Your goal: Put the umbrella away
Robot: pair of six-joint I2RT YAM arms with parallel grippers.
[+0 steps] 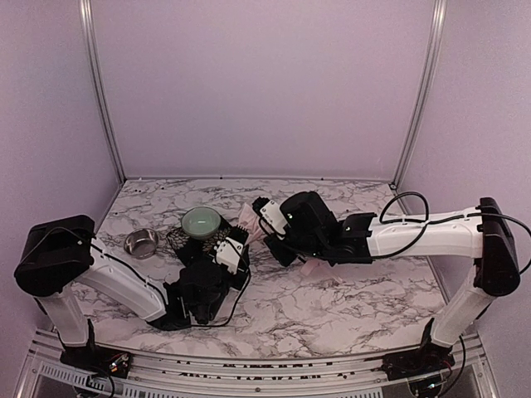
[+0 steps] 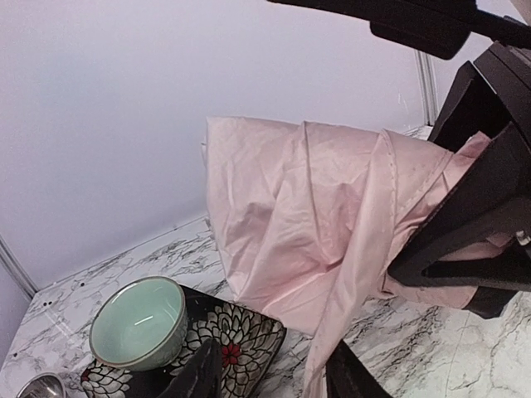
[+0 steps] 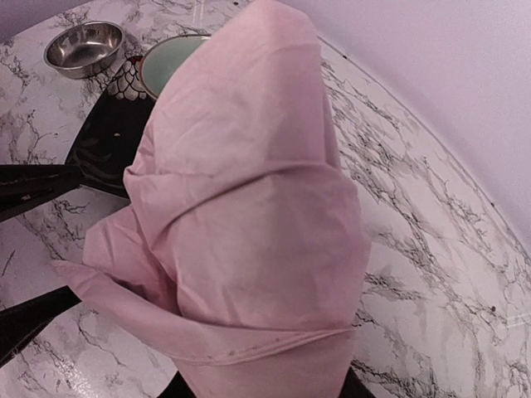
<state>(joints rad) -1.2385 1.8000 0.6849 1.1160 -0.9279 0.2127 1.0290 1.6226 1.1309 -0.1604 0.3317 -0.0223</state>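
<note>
The umbrella (image 3: 249, 207) is a bunched bundle of pale pink fabric held above the marble table; its shaft, handle and strap are hidden. My right gripper (image 3: 261, 385) is shut on the umbrella, its fingers almost covered by cloth. In the left wrist view the umbrella (image 2: 315, 224) fills the middle, and the right gripper's black fingers (image 2: 465, 224) clamp it from the right. My left gripper (image 2: 274, 365) is open just below it, with a hanging fold of fabric between its fingertips, close to the right one. From above, both grippers meet at the umbrella (image 1: 249, 222).
A pale green bowl (image 2: 137, 322) stands on a dark floral square mat (image 2: 241, 332), left of the umbrella. A small steel bowl (image 1: 142, 242) sits further left. White walls and metal posts (image 1: 99, 91) close in the table at the back and sides.
</note>
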